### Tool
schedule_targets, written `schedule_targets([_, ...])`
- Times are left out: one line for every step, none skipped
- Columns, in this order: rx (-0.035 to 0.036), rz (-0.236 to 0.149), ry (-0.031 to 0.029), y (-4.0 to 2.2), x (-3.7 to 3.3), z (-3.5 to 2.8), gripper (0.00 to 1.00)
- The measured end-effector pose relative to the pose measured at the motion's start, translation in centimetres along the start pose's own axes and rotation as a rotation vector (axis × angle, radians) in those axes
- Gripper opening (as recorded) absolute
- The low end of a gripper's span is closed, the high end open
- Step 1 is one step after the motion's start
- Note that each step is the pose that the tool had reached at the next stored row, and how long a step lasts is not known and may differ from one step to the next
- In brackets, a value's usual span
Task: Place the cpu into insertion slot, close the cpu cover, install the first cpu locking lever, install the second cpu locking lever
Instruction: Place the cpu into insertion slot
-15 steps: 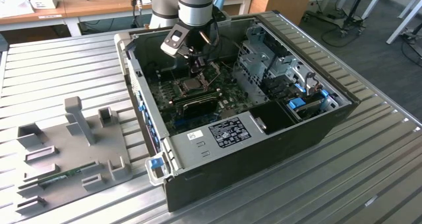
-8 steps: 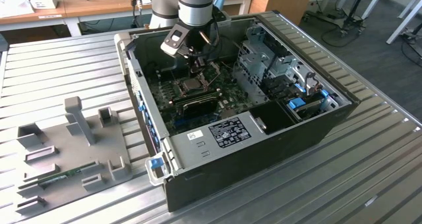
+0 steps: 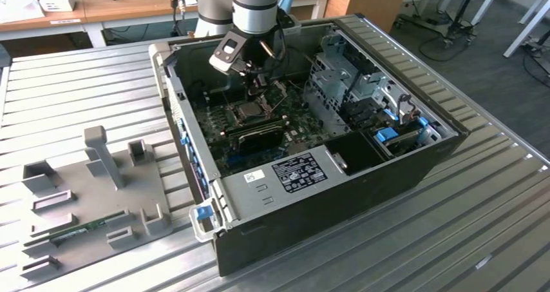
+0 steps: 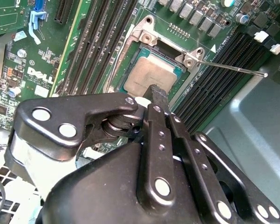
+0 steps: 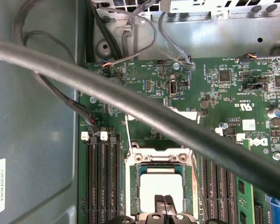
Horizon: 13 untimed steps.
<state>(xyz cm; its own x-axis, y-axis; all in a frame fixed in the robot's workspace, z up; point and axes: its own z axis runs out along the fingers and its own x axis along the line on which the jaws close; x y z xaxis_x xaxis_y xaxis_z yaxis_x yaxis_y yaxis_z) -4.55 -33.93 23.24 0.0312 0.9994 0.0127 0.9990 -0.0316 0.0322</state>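
The cpu (image 4: 146, 77) lies flat in the insertion slot (image 3: 249, 113) on the green board inside the open computer case. Its dull metal top also shows pale in the first wrist view (image 5: 160, 186). My gripper (image 4: 156, 92) hangs straight over the chip, fingers shut together, their tips at the chip's edge (image 5: 165, 199). In the exterior view the gripper (image 3: 257, 89) reaches down into the case. A silvery metal frame (image 5: 160, 157) borders the slot; I cannot tell whether the cpu cover lies over the chip. One thin wire locking lever (image 4: 233, 67) sticks out sideways, free.
Long black memory slots (image 4: 102, 42) flank the socket on both sides. A thick black cable (image 5: 130, 107) crosses the first wrist view. The case walls (image 3: 185, 121) and a drive cage (image 3: 348, 79) close in around the board. A grey fixture plate (image 3: 86, 195) lies at the exterior view's left.
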Motion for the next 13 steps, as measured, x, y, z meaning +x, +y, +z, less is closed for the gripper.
schedule_targets([0.0007, 0.000, 0.0000, 0.00, 0.00, 0.00, 0.11])
schedule_targets([0.0014, 0.000, 0.0000, 0.00, 0.00, 0.00, 0.11])
schedule_targets([0.0022, 0.000, -0.0001, 0.00, 0.00, 0.00, 0.11])
schedule_targets([0.0030, 0.000, -0.0001, 0.00, 0.00, 0.00, 0.11])
schedule_targets([0.0037, 0.000, -0.0001, 0.00, 0.00, 0.00, 0.11])
schedule_targets([0.0045, 0.000, -0.0001, 0.00, 0.00, 0.00, 0.11])
schedule_targets([0.0052, 0.000, -0.0002, 0.00, 0.00, 0.00, 0.11])
schedule_targets([0.0060, 0.000, -0.0002, 0.00, 0.00, 0.00, 0.11])
schedule_targets([0.0067, 0.000, -0.0002, 0.00, 0.00, 0.00, 0.11])
schedule_targets([0.0075, 0.000, -0.0003, 0.00, 0.00, 0.00, 0.11])
schedule_targets([0.0082, 0.000, -0.0003, 0.00, 0.00, 0.00, 0.11])
schedule_targets([0.0089, 0.000, -0.0003, 0.00, 0.00, 0.00, 0.11])
schedule_targets([0.0097, 0.000, -0.0003, 0.00, 0.00, 0.00, 0.11])
